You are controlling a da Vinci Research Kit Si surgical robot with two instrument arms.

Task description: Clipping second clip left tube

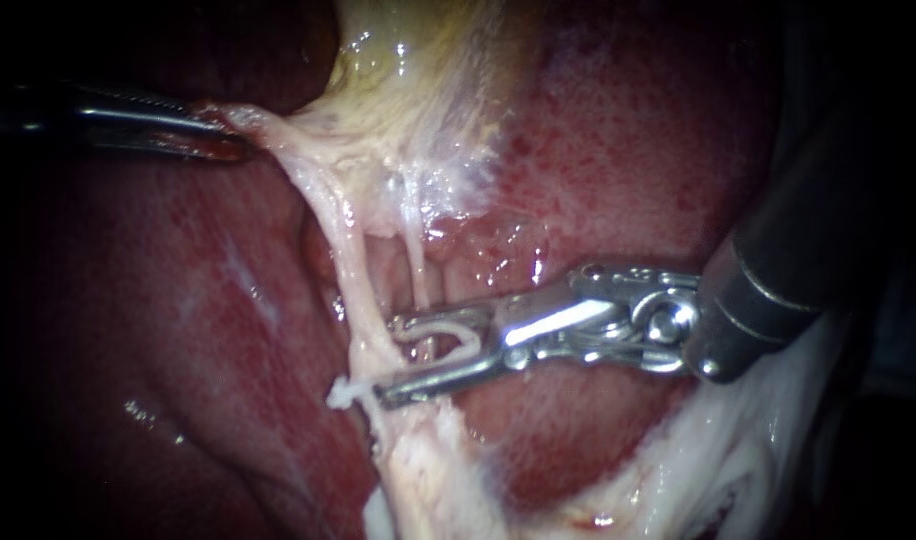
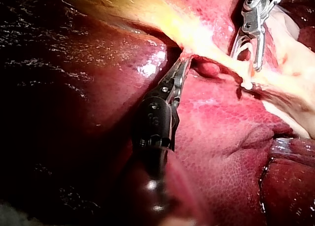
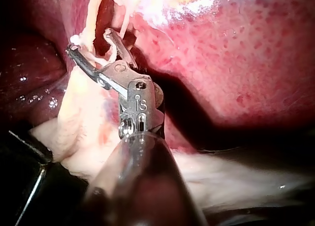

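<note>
The left tube (image 1: pixel 350 290) is a pale strand running down from the gallbladder (image 1: pixel 408 60). A thinner tube (image 1: pixel 416 262) hangs just to its right. A small white clip (image 1: pixel 340 392) sits low on the left tube. My right instrument (image 1: pixel 390 358) comes in from the right. Its jaws stand apart with a white clip (image 1: pixel 448 335) seated between them, and their tips sit at the left tube just above the placed clip; in the right wrist view (image 3: pixel 89 41) they reach the same strand. My left instrument (image 1: pixel 218 140) is shut on pale tissue (image 1: pixel 268 125) beside the gallbladder, holding it taut to the left.
Red liver (image 1: pixel 628 150) lies behind and on both sides of the tubes. Pale fatty tissue (image 1: pixel 738 470) spreads under the right instrument's shaft. The thinner tube crosses behind the right instrument's jaws.
</note>
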